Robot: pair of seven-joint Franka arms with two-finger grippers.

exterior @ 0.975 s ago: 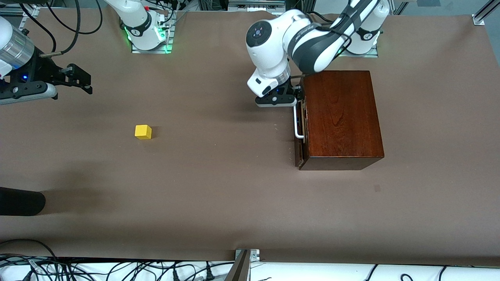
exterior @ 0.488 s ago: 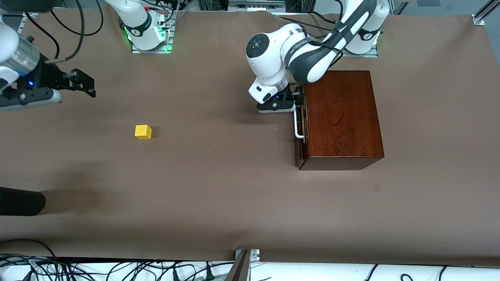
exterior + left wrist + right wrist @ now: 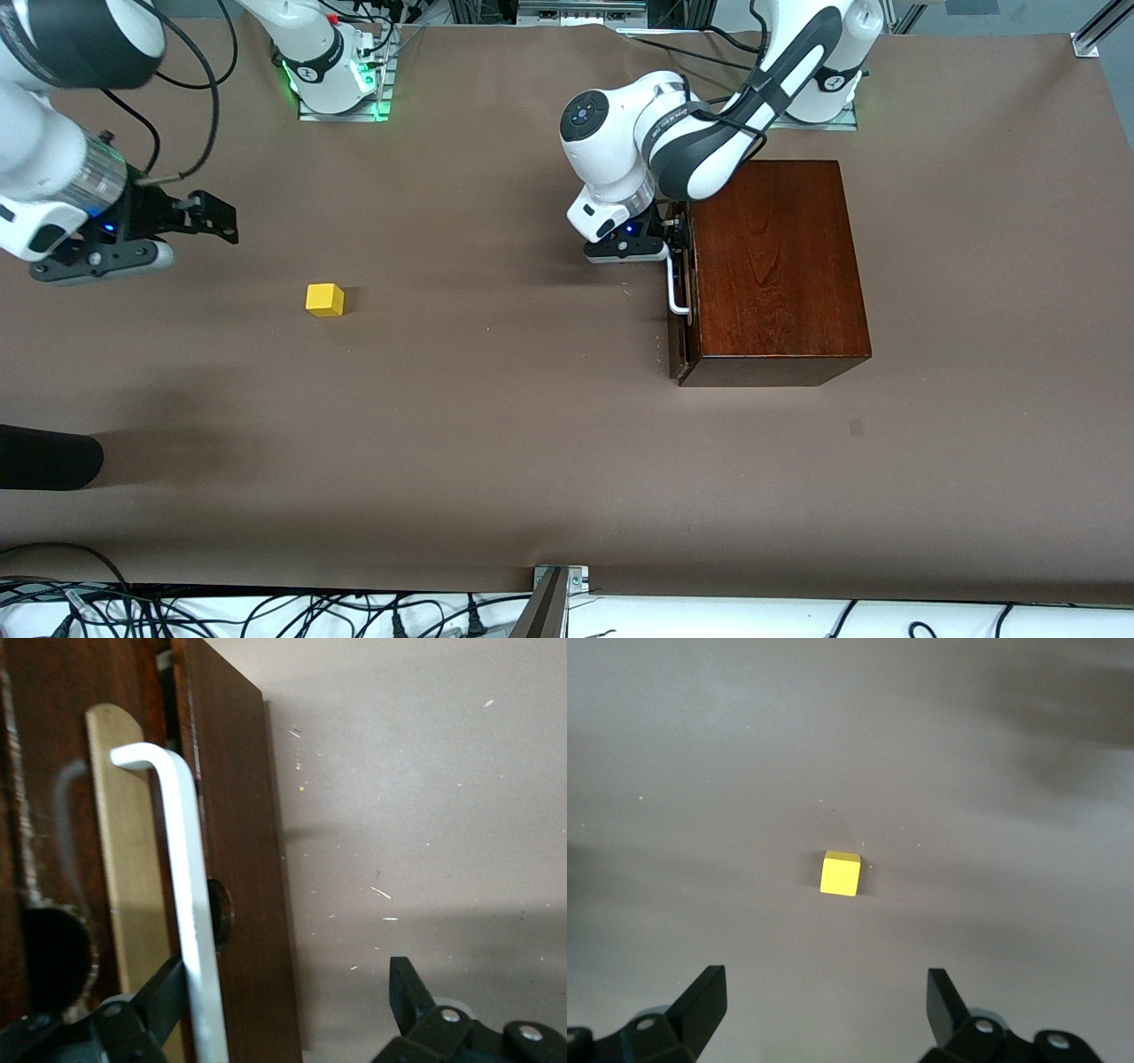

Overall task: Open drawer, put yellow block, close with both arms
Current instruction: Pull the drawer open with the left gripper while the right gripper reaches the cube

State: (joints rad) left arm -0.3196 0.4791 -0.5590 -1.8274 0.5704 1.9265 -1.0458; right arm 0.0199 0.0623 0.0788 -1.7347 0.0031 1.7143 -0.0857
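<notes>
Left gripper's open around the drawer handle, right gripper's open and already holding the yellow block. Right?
Not quite. The right gripper is open but holds nothing: the right wrist view shows the yellow block lying on the table, apart from the fingers. The rest stands: the left gripper is open with the drawer's white handle between its fingers.

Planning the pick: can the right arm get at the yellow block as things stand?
Probably yes. The right gripper is open in the air, apart from the block, which sits alone on bare table with nothing between them.
</notes>
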